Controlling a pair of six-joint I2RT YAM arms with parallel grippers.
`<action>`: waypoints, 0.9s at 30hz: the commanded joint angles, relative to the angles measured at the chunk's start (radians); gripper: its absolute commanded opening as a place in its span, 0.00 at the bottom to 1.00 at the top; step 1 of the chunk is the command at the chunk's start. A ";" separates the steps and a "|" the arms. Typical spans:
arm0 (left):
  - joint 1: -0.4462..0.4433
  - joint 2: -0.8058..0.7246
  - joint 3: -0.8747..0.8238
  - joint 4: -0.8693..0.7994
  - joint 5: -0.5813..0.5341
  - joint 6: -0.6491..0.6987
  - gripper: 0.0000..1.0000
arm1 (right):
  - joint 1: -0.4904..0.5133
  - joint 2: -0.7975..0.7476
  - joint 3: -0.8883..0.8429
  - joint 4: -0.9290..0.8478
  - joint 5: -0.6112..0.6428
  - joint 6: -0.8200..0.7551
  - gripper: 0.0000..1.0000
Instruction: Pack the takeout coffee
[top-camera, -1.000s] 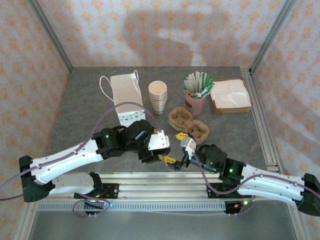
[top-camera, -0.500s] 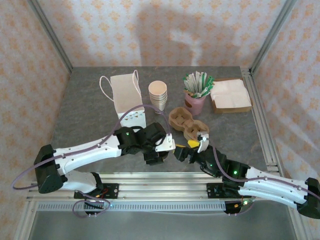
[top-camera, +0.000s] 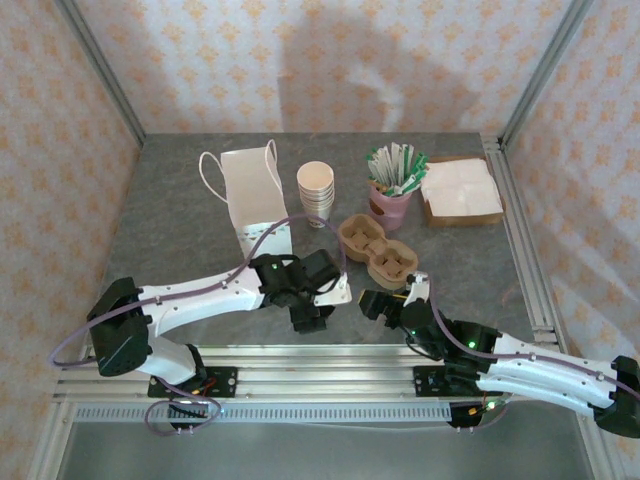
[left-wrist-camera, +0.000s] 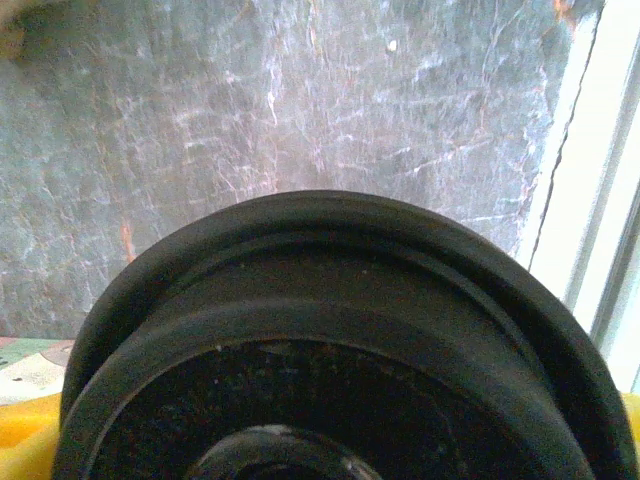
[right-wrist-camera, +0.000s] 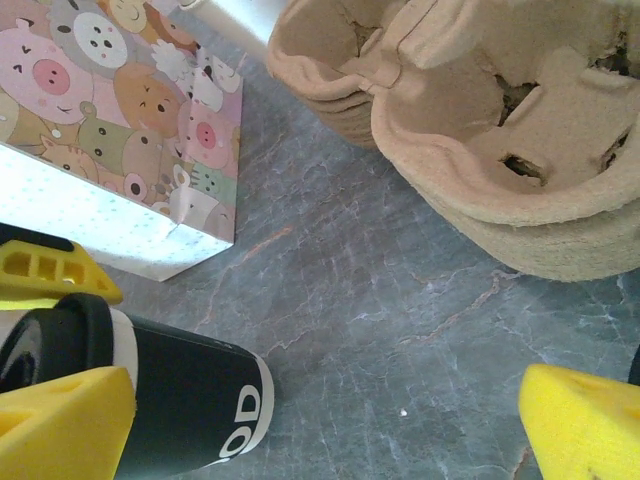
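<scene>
The takeout coffee, a cup with a black sleeve, white base and black lid, sits on the grey table near the front edge. Its lid takes up the lower half of the left wrist view. My left gripper is over it, with a yellow finger close beside the lid. Whether the fingers press on the cup is unclear. My right gripper hangs just right of the cup, its yellow fingers wide apart over bare table and holding nothing.
The white paper bag with a cartoon-animal side stands behind the cup. Brown pulp cup carriers lie right of it. A stack of lidless cups, a pink sachet holder and a napkin box line the back.
Both arms have sunk lower toward the table. The right gripper has drawn back to the right, away from the left gripper, which has stayed near the front edge.
</scene>
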 joint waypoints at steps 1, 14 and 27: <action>0.009 0.006 -0.028 0.038 -0.031 -0.008 0.93 | 0.004 -0.010 0.038 -0.032 0.032 0.025 0.98; 0.024 -0.046 -0.049 0.068 -0.028 -0.037 1.00 | 0.003 0.005 0.035 0.011 -0.014 -0.004 0.99; 0.024 -0.332 -0.053 0.021 0.054 -0.138 1.00 | 0.003 0.170 0.137 0.071 -0.128 -0.037 0.94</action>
